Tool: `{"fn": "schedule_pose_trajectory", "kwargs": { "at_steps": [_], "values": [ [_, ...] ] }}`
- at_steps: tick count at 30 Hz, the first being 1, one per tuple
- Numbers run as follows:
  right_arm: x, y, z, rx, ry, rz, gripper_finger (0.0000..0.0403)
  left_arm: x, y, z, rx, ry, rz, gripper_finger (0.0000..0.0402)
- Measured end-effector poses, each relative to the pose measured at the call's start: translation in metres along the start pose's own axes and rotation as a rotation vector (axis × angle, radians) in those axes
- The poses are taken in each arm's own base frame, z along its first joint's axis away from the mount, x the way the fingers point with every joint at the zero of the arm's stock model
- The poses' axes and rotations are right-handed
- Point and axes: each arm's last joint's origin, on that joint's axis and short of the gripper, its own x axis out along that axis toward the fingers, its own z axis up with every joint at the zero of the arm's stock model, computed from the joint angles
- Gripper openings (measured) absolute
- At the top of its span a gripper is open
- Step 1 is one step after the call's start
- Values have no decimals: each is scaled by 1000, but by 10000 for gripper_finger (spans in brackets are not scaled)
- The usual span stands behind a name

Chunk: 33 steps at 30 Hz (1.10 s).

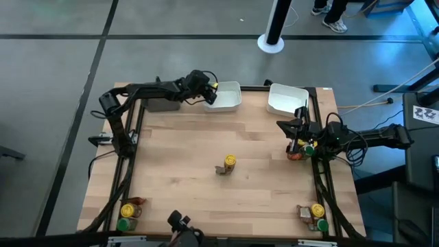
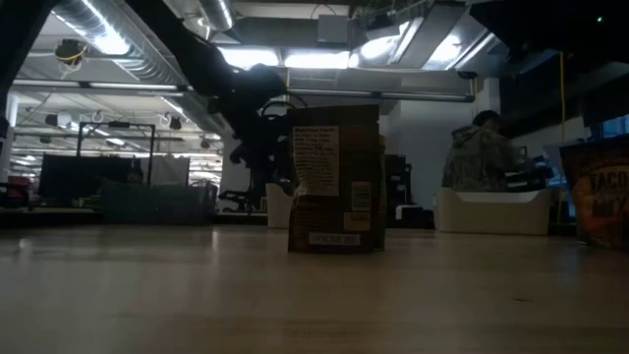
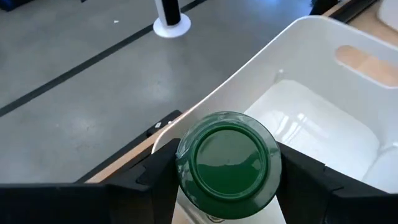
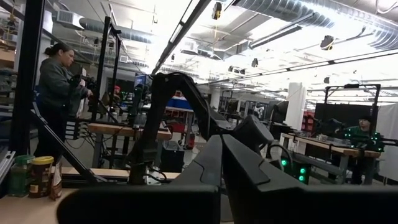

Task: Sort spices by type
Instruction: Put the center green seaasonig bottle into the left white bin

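Green-lidded spice jar (image 3: 228, 163), round, with a glossy smooth lid, pinched between the matte dark fingers (image 3: 155, 180) of the left gripper (image 1: 210, 91), directly above the rim of a smooth white plastic rectangular tray (image 3: 311, 118). Elsewhere on the pale wood-grain table (image 1: 185, 151): yellow-lidded jar (image 1: 230, 162), well apart from either gripper. Right gripper (image 1: 300, 127) pressed together, empty, beside a second white tray (image 1: 285, 99).

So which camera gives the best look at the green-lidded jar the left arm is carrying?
The left wrist view: the green-lidded jar fills it, clamped in the left gripper over the white tray. The high view shows only the arm there; the low and right wrist views don't show the jar.
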Motion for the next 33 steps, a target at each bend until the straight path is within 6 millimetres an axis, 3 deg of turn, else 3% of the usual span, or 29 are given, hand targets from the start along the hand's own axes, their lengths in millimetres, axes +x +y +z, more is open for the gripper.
{"fn": "schedule_pose_trajectory", "kwargs": {
  "at_steps": [15,28,33],
  "values": [
    [0,0,0,0,0,0,14,3,2,-2,-51,12,4,205],
    [0,0,0,-1,3,1,14,3,2,-3,-51,22,4,253],
    [0,0,0,-18,3,1,14,-7,3,4,-55,-3,-3,257]
  ]
}}
